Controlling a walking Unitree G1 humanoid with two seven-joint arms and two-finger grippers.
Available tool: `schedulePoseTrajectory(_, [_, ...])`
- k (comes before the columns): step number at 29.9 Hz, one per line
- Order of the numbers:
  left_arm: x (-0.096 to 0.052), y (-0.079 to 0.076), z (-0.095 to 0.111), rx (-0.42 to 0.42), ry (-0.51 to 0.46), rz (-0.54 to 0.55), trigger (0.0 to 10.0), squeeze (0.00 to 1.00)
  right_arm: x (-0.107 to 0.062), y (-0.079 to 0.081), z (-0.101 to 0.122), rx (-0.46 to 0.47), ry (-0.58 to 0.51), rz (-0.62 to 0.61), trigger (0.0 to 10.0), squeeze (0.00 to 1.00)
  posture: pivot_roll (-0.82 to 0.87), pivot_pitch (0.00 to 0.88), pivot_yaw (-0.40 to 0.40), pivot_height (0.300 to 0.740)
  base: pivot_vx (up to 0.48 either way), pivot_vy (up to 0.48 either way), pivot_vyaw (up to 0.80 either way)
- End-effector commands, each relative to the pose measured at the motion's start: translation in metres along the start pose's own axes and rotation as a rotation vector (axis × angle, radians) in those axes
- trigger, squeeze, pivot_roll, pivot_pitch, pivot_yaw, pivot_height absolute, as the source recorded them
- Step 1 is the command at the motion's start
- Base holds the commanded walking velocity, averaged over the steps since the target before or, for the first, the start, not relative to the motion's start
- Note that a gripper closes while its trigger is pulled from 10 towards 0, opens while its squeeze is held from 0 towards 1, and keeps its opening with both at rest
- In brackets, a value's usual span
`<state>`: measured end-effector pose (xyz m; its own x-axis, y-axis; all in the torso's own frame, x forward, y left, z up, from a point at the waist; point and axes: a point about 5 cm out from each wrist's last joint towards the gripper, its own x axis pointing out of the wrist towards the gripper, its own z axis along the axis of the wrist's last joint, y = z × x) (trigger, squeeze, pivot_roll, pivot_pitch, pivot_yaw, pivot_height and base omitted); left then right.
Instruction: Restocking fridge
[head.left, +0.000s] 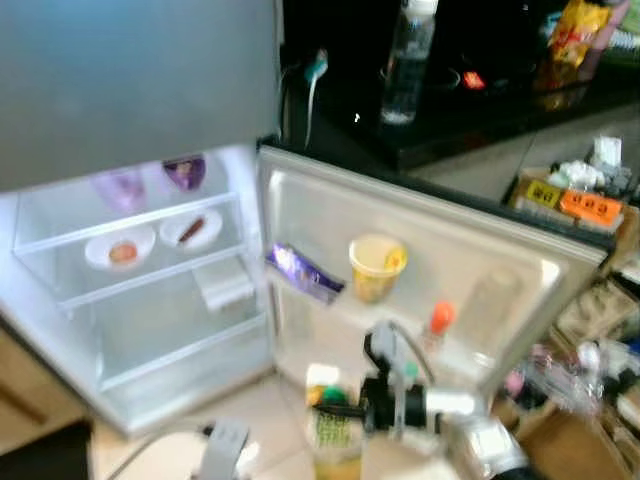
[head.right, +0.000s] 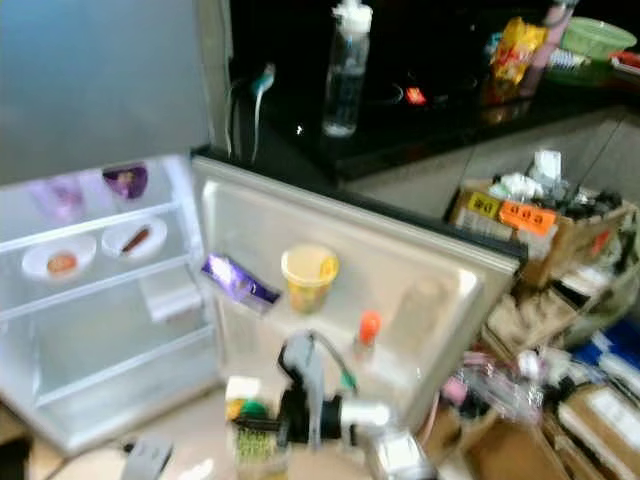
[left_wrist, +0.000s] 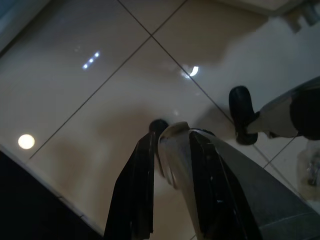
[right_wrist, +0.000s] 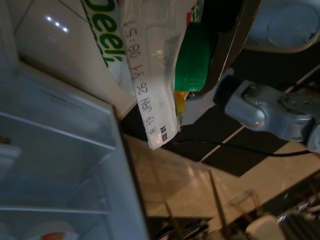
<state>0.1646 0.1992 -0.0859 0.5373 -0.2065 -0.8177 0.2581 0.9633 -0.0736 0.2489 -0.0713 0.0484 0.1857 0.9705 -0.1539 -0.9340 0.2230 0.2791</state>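
My right gripper (head.left: 352, 408) is low in front of the open fridge door (head.left: 470, 250), shut on a white carton (head.left: 335, 432) with green lettering and a green cap (right_wrist: 192, 55). The right wrist view shows the carton (right_wrist: 150, 75) close up, with a printed date on its side. The door shelf behind it holds a purple packet (head.left: 303, 272), a yellow cup (head.left: 376, 266) and a small orange-capped bottle (head.left: 438, 325). Inside the fridge, a glass shelf (head.left: 140, 255) carries two white bowls of food, with purple cups above. My left gripper (left_wrist: 167, 127) hangs idle over the tiled floor, open and empty.
A black counter (head.left: 450, 110) behind the door carries a clear bottle (head.left: 408, 60) and a snack bag (head.left: 572, 30). Cardboard boxes of clutter (head.left: 580, 200) crowd the right side. The lower fridge shelves (head.left: 180, 340) stand bare. A black cable (right_wrist: 260, 150) lies on the floor.
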Motion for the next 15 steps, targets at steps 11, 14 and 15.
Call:
schedulePoseTrajectory(11, [-0.001, 0.009, 0.014, -0.007, -0.080, 0.040, 10.0, 0.00, 0.001, -0.006, 0.006, -0.043, -0.017, -0.089, 10.0, 0.00, -0.06, 0.000, -0.020, 0.740, 0.000, 0.000, 0.00])
schedulePoseTrajectory(14, [-0.003, 0.019, 0.026, -0.054, -0.152, 0.076, 10.0, 0.00, 0.006, -0.010, 0.012, -0.070, -0.029, -0.134, 10.0, 0.00, -0.06, 0.000, -0.023, 0.740, 0.000, 0.000, 0.00])
schedulePoseTrajectory(15, [-0.005, 0.024, 0.031, -0.058, -0.178, 0.094, 10.0, 0.00, 0.008, -0.011, 0.015, -0.073, -0.044, -0.140, 10.0, 0.00, -0.05, 0.000, -0.023, 0.740, 0.000, 0.000, 0.00])
